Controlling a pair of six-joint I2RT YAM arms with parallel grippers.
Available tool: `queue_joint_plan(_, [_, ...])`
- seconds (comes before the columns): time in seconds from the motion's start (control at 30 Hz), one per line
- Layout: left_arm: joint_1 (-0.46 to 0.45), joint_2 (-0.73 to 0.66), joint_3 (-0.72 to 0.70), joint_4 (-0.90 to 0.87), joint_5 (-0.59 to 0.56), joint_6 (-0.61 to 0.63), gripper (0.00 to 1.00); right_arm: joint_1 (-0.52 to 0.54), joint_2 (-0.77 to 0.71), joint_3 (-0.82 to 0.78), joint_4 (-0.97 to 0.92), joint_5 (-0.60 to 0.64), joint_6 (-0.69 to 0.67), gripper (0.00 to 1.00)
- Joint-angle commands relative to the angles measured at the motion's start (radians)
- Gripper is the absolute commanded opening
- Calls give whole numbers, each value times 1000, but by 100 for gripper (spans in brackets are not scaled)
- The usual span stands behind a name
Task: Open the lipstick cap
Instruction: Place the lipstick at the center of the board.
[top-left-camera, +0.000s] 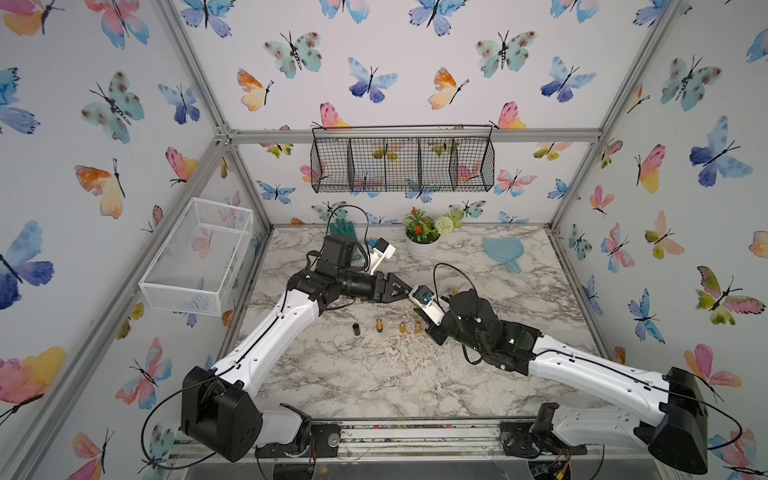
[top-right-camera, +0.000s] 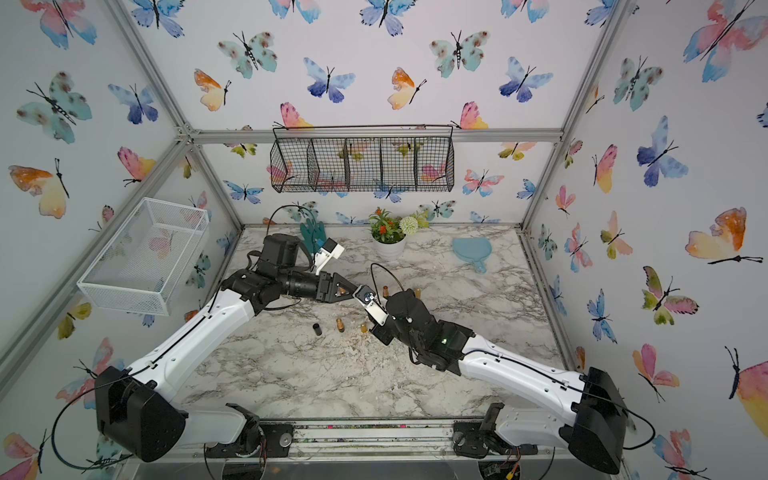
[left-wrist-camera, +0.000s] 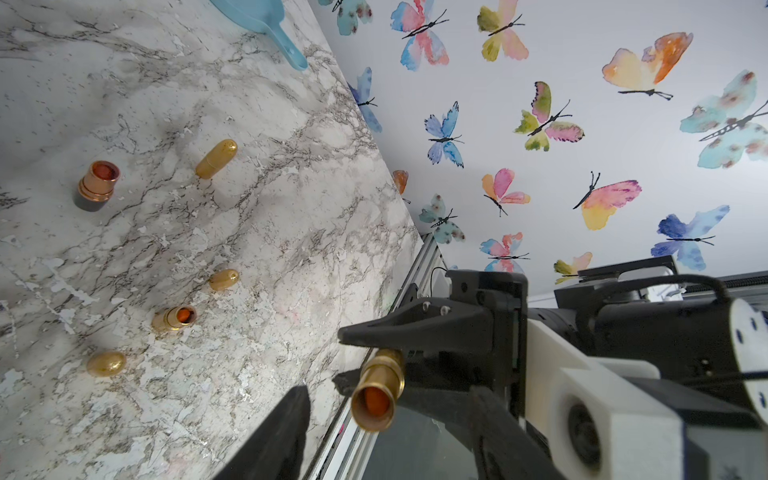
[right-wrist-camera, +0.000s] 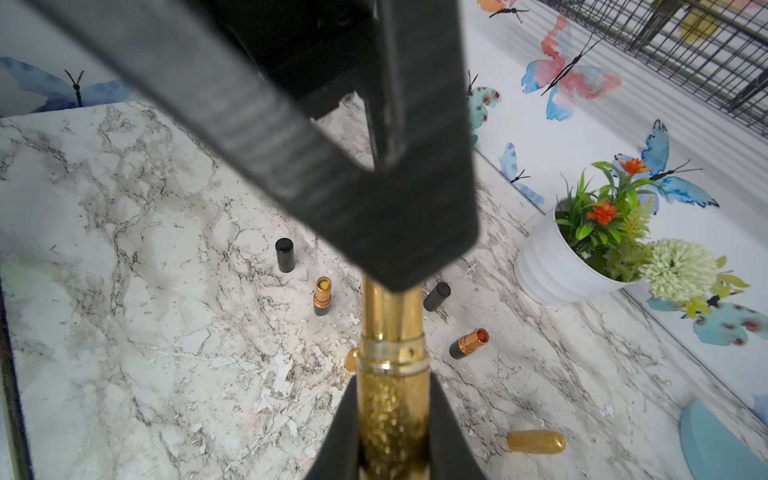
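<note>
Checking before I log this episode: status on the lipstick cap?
Right gripper shut on gold lipstick. Left gripper open beside its mouth. Uncapped, orange stick showing. Nothing in the way.

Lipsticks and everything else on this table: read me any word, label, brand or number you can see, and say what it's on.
No readable text anywhere in these views.
gold lipstick: shiny metal and glitter, no print shows.
copper lipstick: no label shows.
black cap: plain.
white flower pot: plain.
In both top views the lipsticks and caps are too small to show any print.
</note>
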Motion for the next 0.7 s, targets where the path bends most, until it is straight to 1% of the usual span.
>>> queue_joint_plan(0.0, [7,-2,-1,-2,19,26,56,-1,13,38,40,-32,-11,2])
queue_joint_plan(0.07, [7,6,0,-2,17,26,52,-1,21,39,40,-37,-12,2])
queue_joint_plan(0.2, [6,19,7,-2,15,28,46,-1,24,38,45,-41,-12,2])
queue_joint_plan(0.37, [6,32,10,-2,13,27,37,-1,24,30,51,-44,-11,2])
queue_joint_plan(0.47, [6,34,6,-2,20,29,29,-1,23,24,58,-39,-12,2])
queue_joint_plan(0.6, [7,29,7,-2,20,30,24,-1,25,23,61,-37,-15,2])
queue_joint_plan(0.67, [7,29,7,-2,21,30,19,-1,29,24,61,-36,-17,2])
